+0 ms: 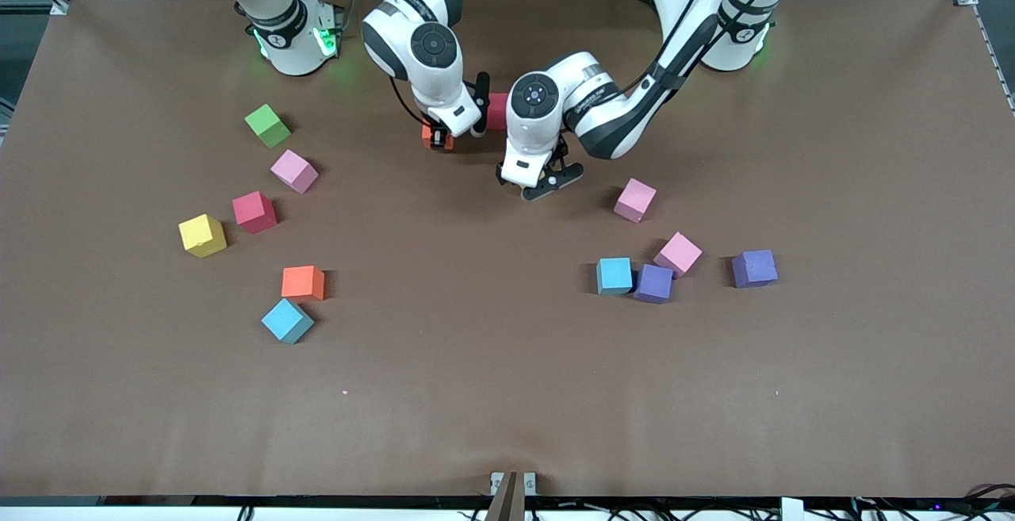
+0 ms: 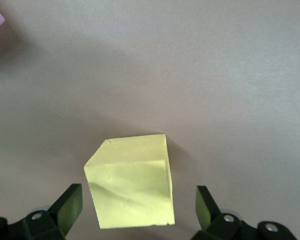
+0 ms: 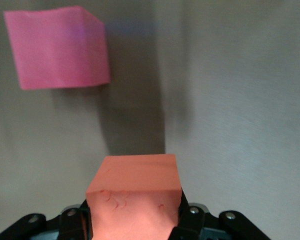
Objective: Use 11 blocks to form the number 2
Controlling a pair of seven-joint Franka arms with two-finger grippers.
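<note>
Right claw (image 3: 135, 220) clenched on orange block (image 3: 134, 192), held over counter (image 1: 476, 362) near the arm bases; red block (image 3: 57, 47) sits on counter just beside it. Left claw (image 2: 135, 210) released, fingers wide, yellow block (image 2: 131, 181) lying between them untouched (front view hides it under wrist). Other blocks scattered toward both counter ends, no digit formed yet.
</note>
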